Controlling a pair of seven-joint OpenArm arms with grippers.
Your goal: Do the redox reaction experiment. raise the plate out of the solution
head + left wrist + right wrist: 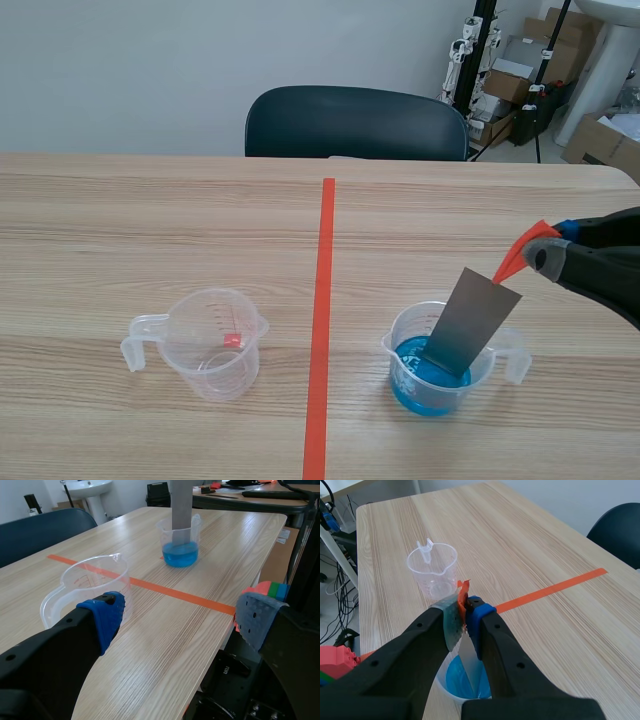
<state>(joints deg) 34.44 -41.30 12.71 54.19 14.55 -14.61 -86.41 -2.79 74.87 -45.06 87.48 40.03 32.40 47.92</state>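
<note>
Grey plate point(470, 325) stands tilted in the right-hand beaker point(402, 375). Its lower end sits in the blue solution point(415, 385) and its upper end leans right, over the rim.

Right gripper point(538, 256) is pinched narrow on the orange tab point(515, 258) at the plate's top.

Step in hand: lift out. Judgement:
- Draw up along the plate's own slant, slowly, so the lower edge clears the rim without dragging the light beaker over.
- Hold above the beaker so drips fall back in.
- With the hold on the tab alone, the plate may swing.

Left gripper point(180, 620) is wide and holds nothing. It sits beside the empty beaker point(215, 345), left of the tape line point(322, 320) and well apart from the work.
</note>
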